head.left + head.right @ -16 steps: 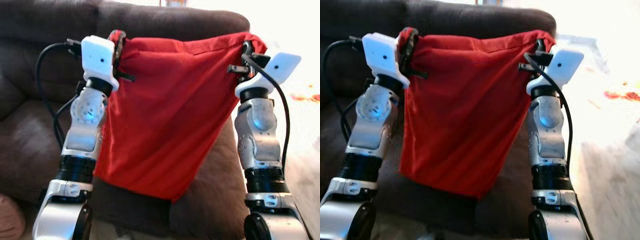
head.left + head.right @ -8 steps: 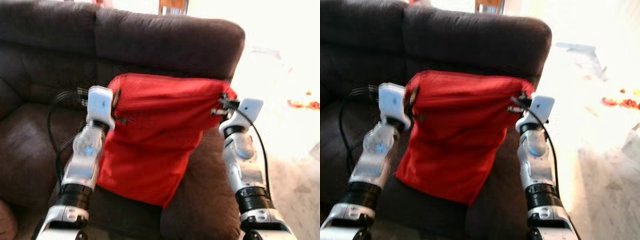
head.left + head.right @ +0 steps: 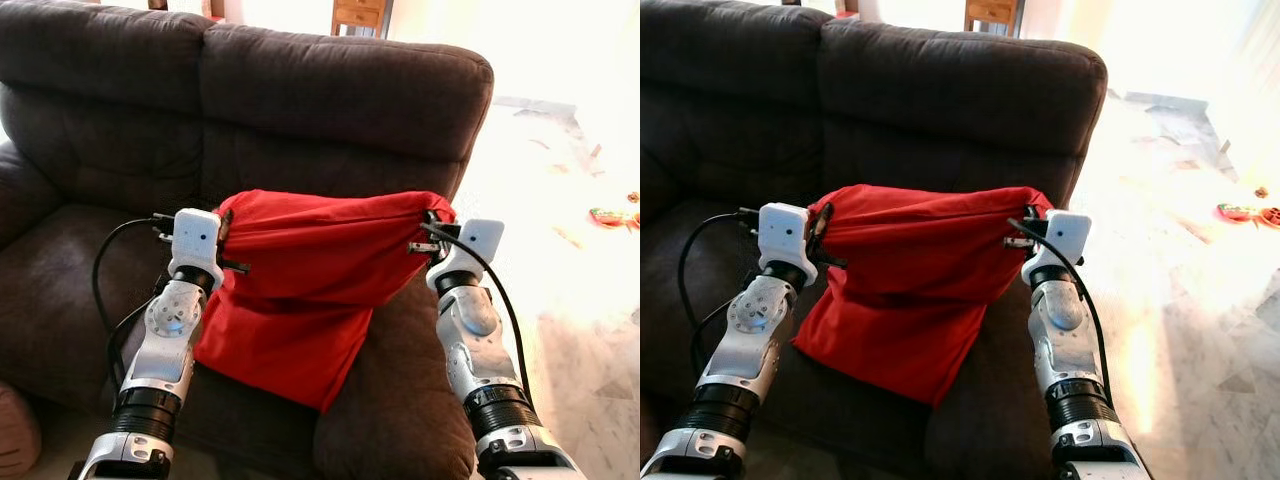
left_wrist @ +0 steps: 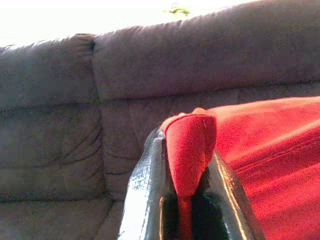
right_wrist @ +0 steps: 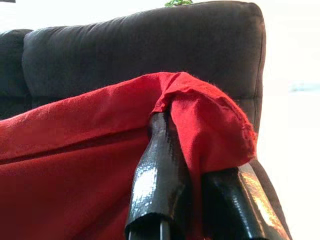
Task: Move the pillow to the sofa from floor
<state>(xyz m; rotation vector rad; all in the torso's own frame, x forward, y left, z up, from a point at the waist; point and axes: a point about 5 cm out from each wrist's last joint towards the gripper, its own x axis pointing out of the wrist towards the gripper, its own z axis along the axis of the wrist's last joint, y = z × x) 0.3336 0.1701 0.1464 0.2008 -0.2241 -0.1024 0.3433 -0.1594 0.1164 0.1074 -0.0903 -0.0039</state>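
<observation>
A limp red pillow [image 3: 310, 275] hangs stretched between my two grippers over the dark brown sofa [image 3: 300, 110]. My left gripper [image 3: 226, 222] is shut on the pillow's upper left corner [image 4: 189, 145], pinched between its black fingers [image 4: 145, 185]. At the upper right corner [image 5: 210, 120] my right gripper [image 3: 432, 222] is shut on the cloth as well. The pillow's lower tip [image 3: 322, 395] lies against the sofa's seat and right armrest [image 3: 400, 400].
The sofa's backrest [image 3: 940, 90] rises behind the pillow, and its seat cushion [image 3: 60, 280] spreads to the left. Bright tiled floor [image 3: 1200, 260] lies to the right with small coloured items [image 3: 1245, 212] on it. Wooden furniture [image 3: 358, 14] stands behind the sofa.
Both grippers have lowered and reached forward with the pillow, which now droops lower over the seat. The camera has also tilted, showing more of the backrest.
</observation>
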